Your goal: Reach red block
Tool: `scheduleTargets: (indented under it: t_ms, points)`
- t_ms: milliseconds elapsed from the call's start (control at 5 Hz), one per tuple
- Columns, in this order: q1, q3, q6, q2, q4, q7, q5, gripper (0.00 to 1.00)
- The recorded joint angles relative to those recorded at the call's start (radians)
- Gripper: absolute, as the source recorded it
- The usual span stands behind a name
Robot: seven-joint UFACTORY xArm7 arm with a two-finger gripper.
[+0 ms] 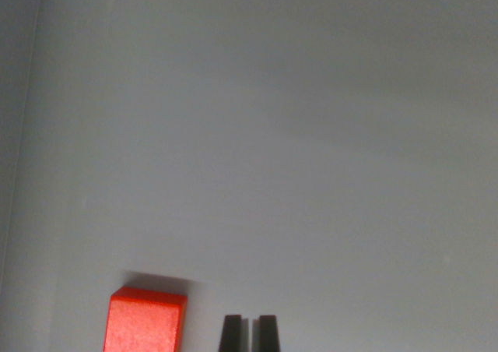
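Red block (145,321), black fingers (232,333), plain pale grey surface (296,149).

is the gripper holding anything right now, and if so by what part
Nothing is held. The gripper has its two dark fingers nearly together with only a thin bare gap between them, and the red rectangular block lies apart, toward the wrist view's left.

A plain grey surface (296,157) carries 1 red block (145,321).

Gripper (249,332): two dark, flat-topped fingertips, narrow slit between
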Motion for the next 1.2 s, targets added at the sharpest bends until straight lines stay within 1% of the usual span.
scheduleTargets:
  t_ms: [200,400,600,800,1000,1200]
  points:
    - [0.0096,0.007,-0.045,0.014,-0.034,0.009,-0.0017,0.0]
    - [0.0096,0.007,-0.045,0.014,-0.034,0.009,-0.0017,0.0]
    - [0.0195,0.014,-0.091,0.029,-0.068,0.017,-0.0035,0.0]
    - [0.0195,0.014,-0.091,0.029,-0.068,0.017,-0.0035,0.0]
    - [0.029,0.021,-0.136,0.043,-0.102,0.026,-0.0052,0.0]
    - [0.029,0.021,-0.136,0.043,-0.102,0.026,-0.0052,0.0]
